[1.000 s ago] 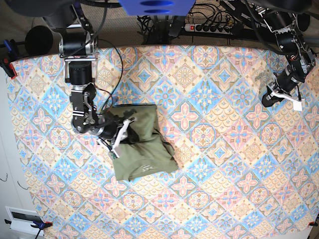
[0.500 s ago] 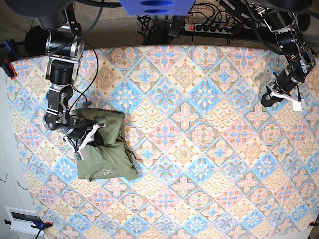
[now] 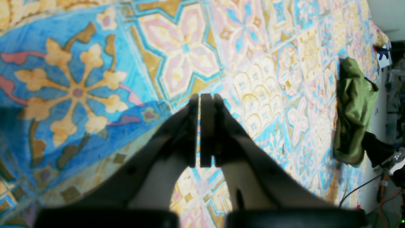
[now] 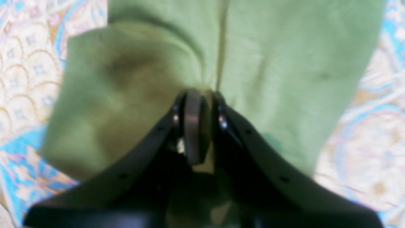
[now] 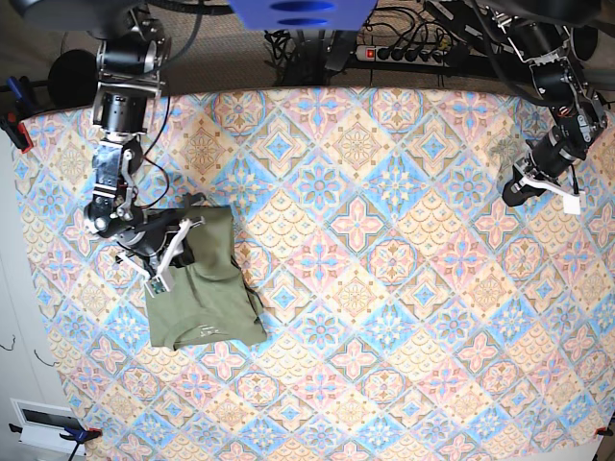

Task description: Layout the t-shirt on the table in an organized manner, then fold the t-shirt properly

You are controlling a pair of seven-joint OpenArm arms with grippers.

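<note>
Over at table's [image 5: 384, 288] left edge, right gripper [image 5: 171, 252] pinches folded olive-green cotton t-shirt [image 5: 207, 293]; sloppy release risks undoing fold. Left gripper [image 3: 200, 133] pressed together, empty.

Both arms are showing black segmented housings with silver joint bands and black cables trailing. Right claw [image 4: 196, 126] is showing black fingers with small metal screws; left claw [image 3: 202, 126] is wearing black tips.

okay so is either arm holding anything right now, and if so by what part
The right gripper is shut on the t-shirt, pinching a bunched fold well below its upper edge. The left gripper is shut and holds nothing.
</note>
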